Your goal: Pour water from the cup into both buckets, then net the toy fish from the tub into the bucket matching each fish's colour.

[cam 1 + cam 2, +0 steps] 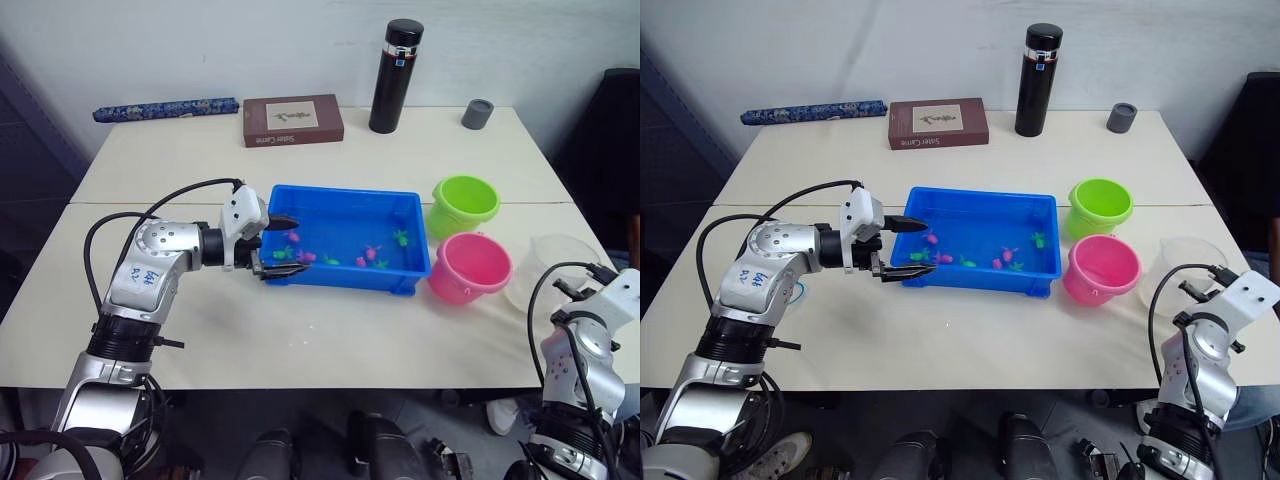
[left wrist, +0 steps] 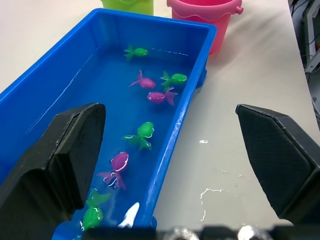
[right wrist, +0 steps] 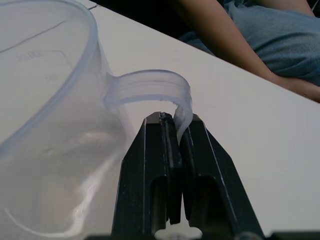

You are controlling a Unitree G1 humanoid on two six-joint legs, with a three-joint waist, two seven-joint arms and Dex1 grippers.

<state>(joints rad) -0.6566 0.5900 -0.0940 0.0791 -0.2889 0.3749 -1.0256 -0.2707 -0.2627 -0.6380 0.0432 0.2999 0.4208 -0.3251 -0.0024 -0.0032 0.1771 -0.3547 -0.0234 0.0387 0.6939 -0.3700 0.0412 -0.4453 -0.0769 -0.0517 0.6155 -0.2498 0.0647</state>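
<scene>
Fingers of my right gripper [image 3: 172, 131] are pinched together on the handle of the cup [image 3: 47, 125], which stands at the near right edge of the table [image 1: 330, 330], just right of the pink bucket [image 1: 470, 268]. My left gripper [image 1: 279, 244] is spread wide at the left end of the tub [image 1: 345, 278], one finger over the water, the other over the near rim, holding nothing.

I judge the pour comes first. To do it well I should lift the cup straight up by that thin handle, keep it level while carrying it left, bring the spout over the pink bucket's mouth and tip slowly, stopping with enough water left for the green bucket [image 1: 465, 204] behind it. The handle is narrow and smooth, so the cup may swing in my grip if I tilt fast. I cannot tell how much water it holds.

Count: one cup, one tub, two buckets touching each other just right of the tub. In the left wrist view I make out seven toy fish [image 2: 144, 135] in the water: four green, three pink, strung along the near wall.
</scene>
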